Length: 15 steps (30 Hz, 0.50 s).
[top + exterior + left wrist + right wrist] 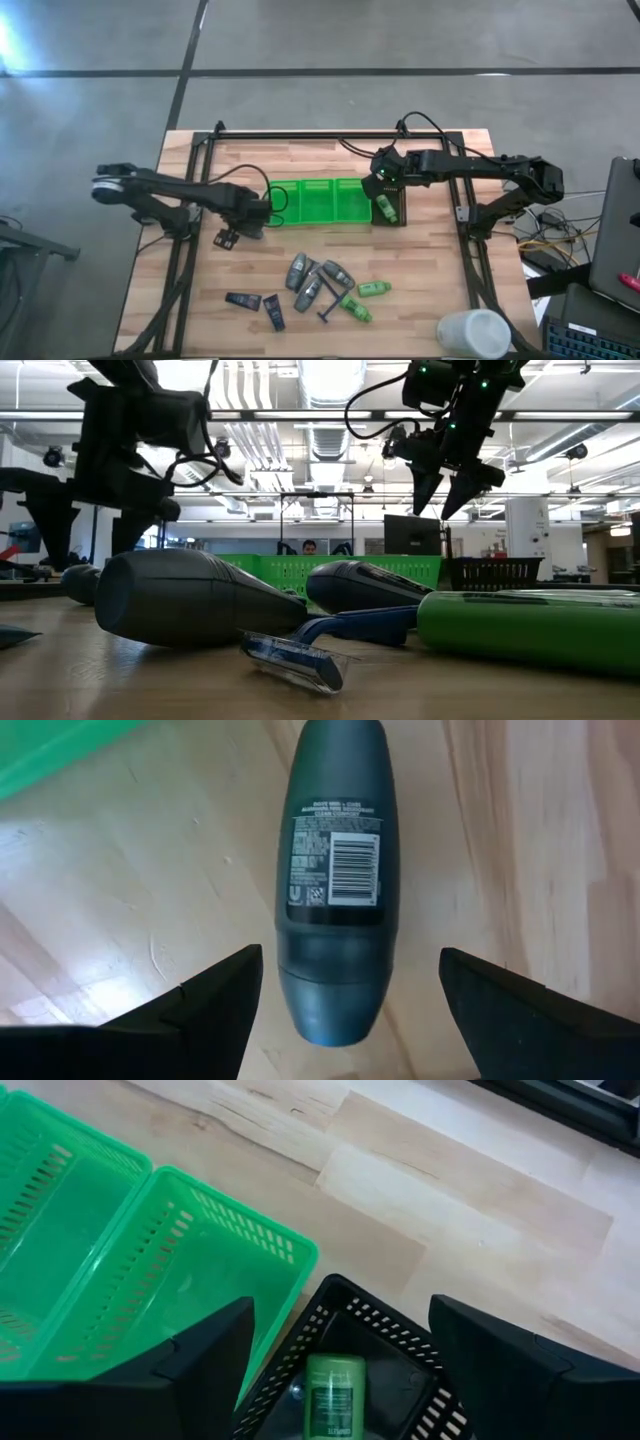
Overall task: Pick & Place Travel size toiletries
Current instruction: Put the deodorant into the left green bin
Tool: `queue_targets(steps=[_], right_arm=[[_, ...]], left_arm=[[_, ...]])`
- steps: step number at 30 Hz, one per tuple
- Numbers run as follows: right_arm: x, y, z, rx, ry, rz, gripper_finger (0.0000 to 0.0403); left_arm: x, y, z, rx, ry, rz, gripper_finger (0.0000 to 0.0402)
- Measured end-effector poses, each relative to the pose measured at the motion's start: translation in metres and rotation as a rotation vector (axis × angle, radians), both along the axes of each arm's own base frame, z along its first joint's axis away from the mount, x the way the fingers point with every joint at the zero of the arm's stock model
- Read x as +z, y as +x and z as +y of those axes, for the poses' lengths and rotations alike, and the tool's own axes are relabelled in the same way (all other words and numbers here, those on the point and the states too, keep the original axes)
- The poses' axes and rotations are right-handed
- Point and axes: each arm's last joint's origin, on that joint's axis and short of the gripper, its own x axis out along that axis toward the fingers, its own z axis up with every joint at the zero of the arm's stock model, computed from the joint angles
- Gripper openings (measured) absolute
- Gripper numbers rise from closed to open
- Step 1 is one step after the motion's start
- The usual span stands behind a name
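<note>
Left jaws spread, grey bottle (332, 880) lying between

Bright, even overhead light fills the scene. In the low view, ceiling strip lights (330, 380) blow out to white, leaving both arms as dark silhouettes beneath them. The razor (295, 658) nearest the lens is soft and out of focus. Glare washes the wooden table (120, 920) pale beside the grey bottle (332, 870). Shadows are faint.
</note>
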Motion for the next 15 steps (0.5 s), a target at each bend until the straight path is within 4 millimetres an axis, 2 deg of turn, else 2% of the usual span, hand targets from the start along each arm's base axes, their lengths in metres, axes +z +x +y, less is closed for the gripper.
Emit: queue_targets(steps=[5, 9, 15], right_arm=[[0.000, 0.000, 0.000, 0.000, 0.000, 0.000, 0.0278], [0.000, 0.000, 0.000, -0.001, 0.000, 0.000, 0.0274], [0.000, 0.000, 0.000, -0.002, 0.000, -0.001, 0.0288]], left_arm=[[-0.006, 0.003, 0.002, 0.016, 0.002, 0.021, 0.0309], [-0.020, 0.001, 0.002, 0.021, -0.001, 0.055, 0.0307], [-0.026, -0.002, 0.002, 0.032, 0.008, 0.071, 0.0300]])
